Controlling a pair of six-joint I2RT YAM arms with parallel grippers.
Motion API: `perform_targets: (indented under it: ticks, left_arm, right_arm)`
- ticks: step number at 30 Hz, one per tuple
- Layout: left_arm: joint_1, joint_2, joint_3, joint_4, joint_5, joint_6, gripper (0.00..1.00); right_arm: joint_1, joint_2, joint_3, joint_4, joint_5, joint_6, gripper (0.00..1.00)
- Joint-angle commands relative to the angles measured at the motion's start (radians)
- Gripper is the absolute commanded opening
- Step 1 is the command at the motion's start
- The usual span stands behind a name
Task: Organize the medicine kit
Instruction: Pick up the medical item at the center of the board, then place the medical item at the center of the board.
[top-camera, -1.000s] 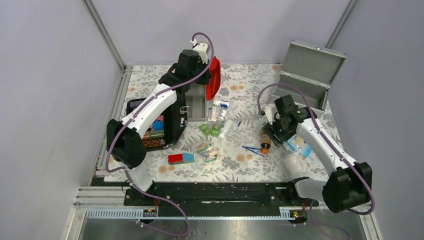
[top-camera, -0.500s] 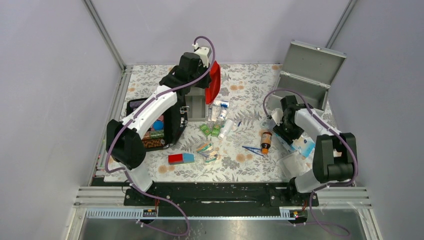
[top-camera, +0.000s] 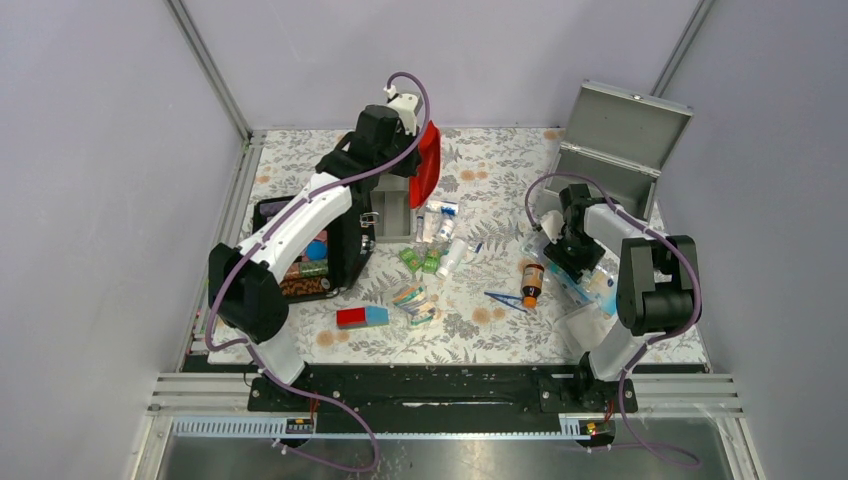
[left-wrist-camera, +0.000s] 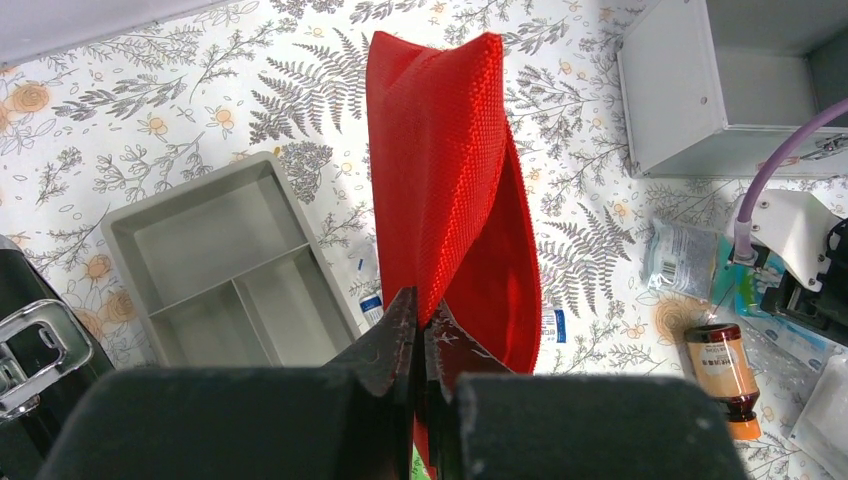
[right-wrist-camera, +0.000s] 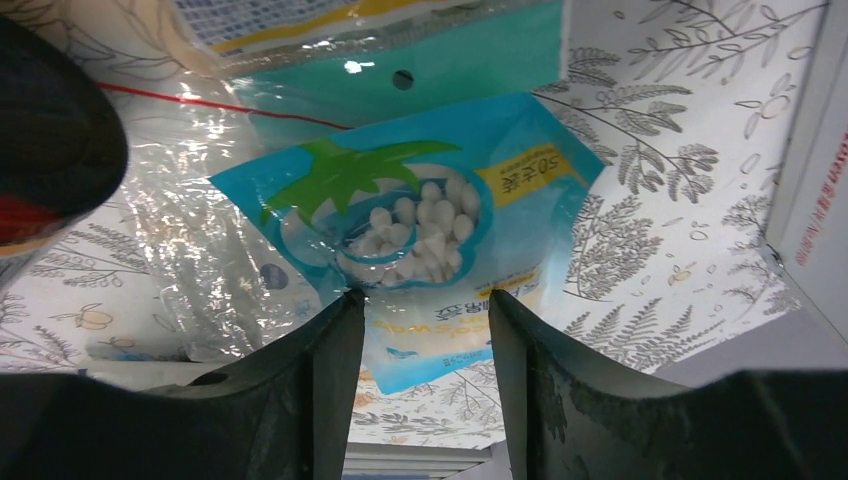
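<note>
Medicine kit (top-camera: 612, 160) sits open at upper right of your top view. Your left hand (left-wrist-camera: 419, 305) is pinching the red pouch (left-wrist-camera: 440, 170); your right hand (right-wrist-camera: 422, 298) is spread over a blue packet (right-wrist-camera: 400, 225).

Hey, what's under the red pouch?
White-and-blue packs peek out beside the pouch, which the left gripper pinches above the table; the pouch covers the rest.
</note>
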Motion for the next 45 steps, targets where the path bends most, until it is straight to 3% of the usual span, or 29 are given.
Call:
perform_targets:
  ticks: [1, 10, 16, 24, 28, 33, 40, 45]
  left_arm:
    - [-0.006, -0.049, -0.006, 0.046, -0.017, 0.015, 0.00]
    - [-0.008, -0.059, -0.004, 0.044, -0.009, 0.009, 0.00]
    - [-0.008, -0.061, -0.005, 0.044, -0.015, 0.013, 0.00]
    - [-0.008, -0.069, -0.004, 0.042, -0.020, 0.023, 0.00]
    - [-0.009, -0.081, 0.003, 0.040, -0.023, 0.044, 0.00]
    - [-0.008, -0.077, -0.004, 0.039, -0.023, 0.048, 0.00]
    - [-0.005, -0.080, 0.009, 0.016, -0.043, 0.071, 0.00]
    - [0.015, -0.074, 0.052, -0.047, -0.056, 0.102, 0.00]
  right_arm:
    - [-0.004, -0.006, 0.010, -0.052, -0.062, 0.000, 0.56]
    - [-0.005, -0.006, 0.002, -0.101, -0.078, -0.008, 0.60]
    - [-0.012, 0.047, 0.030, -0.085, -0.037, 0.050, 0.45]
    - [-0.013, -0.038, 0.089, -0.166, -0.041, 0.146, 0.13]
    - [-0.013, -0.159, 0.243, -0.315, -0.148, 0.233, 0.08]
    - [-0.006, -0.183, 0.355, -0.401, -0.336, 0.344, 0.03]
    - [0.129, -0.027, 0.543, -0.403, -0.415, 0.459, 0.03]
    - [0.285, 0.108, 0.670, -0.349, -0.389, 0.652, 0.02]
